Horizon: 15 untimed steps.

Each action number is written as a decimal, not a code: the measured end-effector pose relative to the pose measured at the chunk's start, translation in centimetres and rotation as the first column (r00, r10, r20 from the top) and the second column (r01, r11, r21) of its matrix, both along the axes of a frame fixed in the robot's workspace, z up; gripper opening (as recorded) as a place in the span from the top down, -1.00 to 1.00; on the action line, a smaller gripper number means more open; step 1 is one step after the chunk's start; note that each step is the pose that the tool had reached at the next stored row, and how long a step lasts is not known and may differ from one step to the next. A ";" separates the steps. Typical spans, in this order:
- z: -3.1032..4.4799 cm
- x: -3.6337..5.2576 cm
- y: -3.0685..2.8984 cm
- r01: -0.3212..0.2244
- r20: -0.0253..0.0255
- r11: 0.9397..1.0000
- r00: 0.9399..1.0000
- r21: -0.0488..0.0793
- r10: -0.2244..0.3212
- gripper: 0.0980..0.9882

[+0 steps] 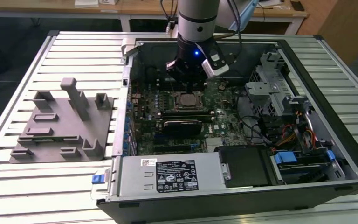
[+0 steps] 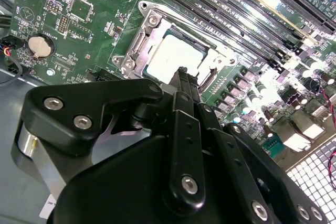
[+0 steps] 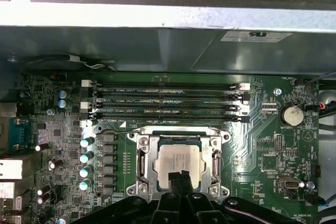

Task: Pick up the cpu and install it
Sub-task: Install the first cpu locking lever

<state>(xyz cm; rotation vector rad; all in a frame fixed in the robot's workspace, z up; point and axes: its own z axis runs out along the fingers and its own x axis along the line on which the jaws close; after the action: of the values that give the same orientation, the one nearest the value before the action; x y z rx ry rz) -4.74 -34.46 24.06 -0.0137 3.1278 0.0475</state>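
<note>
A slatted metal counter (image 1: 61, 51) carries an open computer case (image 1: 347, 154) on the half toward the exterior view's right. A grey fixture (image 1: 61, 126) stands near the counter's edge on the exterior view's left, well apart from me.

Inside the case my room is tight. A case wall rises just behind my arm, a drive cage (image 1: 272, 88) stands toward the exterior view's right, and the power supply (image 1: 173, 175) lies along the near wall. The board below me is open.

My end effector (image 1: 190, 86) hangs low over the socket frame (image 3: 142, 161), fingers closed together with nothing between them. The cpu (image 3: 178, 156) lies flat inside that frame, silvery top up. In both wrist views my fingertips (image 2: 182, 74) overlap its edge. I cannot tell whether they touch it.
</note>
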 end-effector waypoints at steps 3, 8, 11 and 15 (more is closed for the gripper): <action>0.13 0.00 0.00 0.000 0.000 1.000 1.000 0.000 0.000 0.98; 0.74 0.00 0.00 0.000 0.000 1.000 1.000 0.000 0.000 0.98; 1.14 0.00 0.00 0.000 0.000 1.000 1.000 0.000 0.000 0.98; 1.63 0.00 0.00 0.000 0.000 1.000 1.000 0.000 0.000 0.98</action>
<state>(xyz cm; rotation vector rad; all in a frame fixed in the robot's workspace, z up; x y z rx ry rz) -4.74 -34.46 25.68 -0.0137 3.1278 0.0476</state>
